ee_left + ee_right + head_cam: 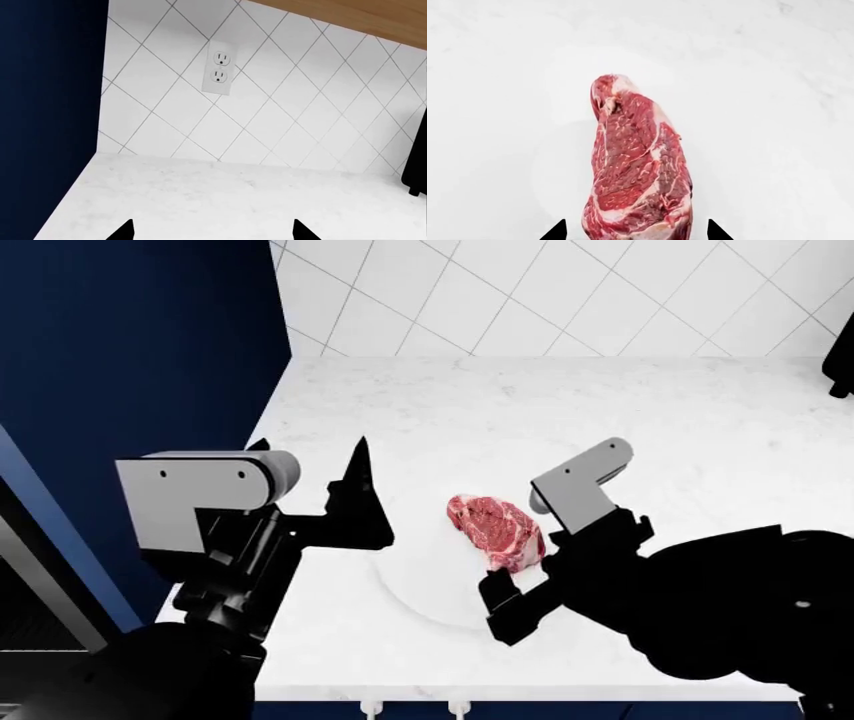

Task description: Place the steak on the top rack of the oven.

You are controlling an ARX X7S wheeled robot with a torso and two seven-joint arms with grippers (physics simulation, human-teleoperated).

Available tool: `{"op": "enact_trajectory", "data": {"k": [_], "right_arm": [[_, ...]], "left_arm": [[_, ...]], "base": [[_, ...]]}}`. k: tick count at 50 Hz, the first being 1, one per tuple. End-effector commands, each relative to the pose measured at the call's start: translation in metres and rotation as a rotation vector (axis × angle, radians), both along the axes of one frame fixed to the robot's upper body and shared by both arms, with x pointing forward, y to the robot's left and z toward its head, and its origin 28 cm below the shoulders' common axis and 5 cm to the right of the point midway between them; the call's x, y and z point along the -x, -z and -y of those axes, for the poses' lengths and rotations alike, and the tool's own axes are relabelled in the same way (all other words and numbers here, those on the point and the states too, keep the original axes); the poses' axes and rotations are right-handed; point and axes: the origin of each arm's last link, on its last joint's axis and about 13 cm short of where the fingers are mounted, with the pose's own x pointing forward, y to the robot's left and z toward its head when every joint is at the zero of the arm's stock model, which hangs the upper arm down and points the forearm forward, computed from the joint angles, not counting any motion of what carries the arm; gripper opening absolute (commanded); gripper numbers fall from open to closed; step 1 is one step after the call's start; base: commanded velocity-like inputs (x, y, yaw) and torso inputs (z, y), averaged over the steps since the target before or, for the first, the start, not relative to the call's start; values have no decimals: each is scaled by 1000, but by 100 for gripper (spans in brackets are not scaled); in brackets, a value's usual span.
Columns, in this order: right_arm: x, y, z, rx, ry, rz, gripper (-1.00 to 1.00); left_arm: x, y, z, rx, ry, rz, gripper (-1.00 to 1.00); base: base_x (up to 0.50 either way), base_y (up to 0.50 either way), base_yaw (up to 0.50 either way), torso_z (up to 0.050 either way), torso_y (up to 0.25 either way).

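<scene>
The steak [497, 530], red and marbled with white fat, lies on a round white plate [411, 595] on the white marble counter. My right gripper [521, 572] is open and straddles the steak's near end. In the right wrist view the steak [637, 165] runs lengthwise between the two fingertips of the right gripper [635, 231], with a narrow gap on each side. My left gripper [310, 465] hangs open and empty above the counter, left of the plate. The left gripper [213, 232] faces the tiled wall. The oven and its top rack are not clearly in view.
A dark blue cabinet side [134, 340] walls off the counter's left end. The white tiled backsplash [280, 100] carries a power outlet [219, 67]. A black object [841, 370] stands at the far right. A dark opening [27, 615] shows at the lower left.
</scene>
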Motion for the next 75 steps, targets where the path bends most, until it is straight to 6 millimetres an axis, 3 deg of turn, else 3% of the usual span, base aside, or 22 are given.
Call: {"op": "enact_trajectory", "data": {"k": [1, 15, 16, 36, 45, 57, 75], "right_arm": [[0, 4, 0, 2, 2, -11, 100], [-1, 4, 1, 4, 2, -13, 100], [-1, 4, 1, 6, -2, -15, -100], [3, -9, 3, 8, 8, 50, -100], [29, -25, 9, -15, 46, 148, -100], [72, -20, 11, -101, 145, 367, -100], [93, -23, 9, -170, 302, 554, -100]], "left_arm": [[0, 1, 0, -2, 1, 0, 100], [-1, 1, 0, -4, 1, 0, 100], [-1, 1, 0, -4, 2, 0, 100], [-1, 1, -1, -4, -1, 3, 100], [2, -3, -2, -4, -6, 24, 100], [6, -5, -4, -17, -17, 58, 100], [13, -6, -4, -26, 4, 85, 100]], "base": [[0, 0, 0, 0, 0], [0, 0, 0, 0, 0], [0, 0, 0, 0, 0], [0, 0, 0, 0, 0], [0, 0, 0, 0, 0], [0, 0, 0, 0, 0], [0, 0, 0, 0, 0]]}}
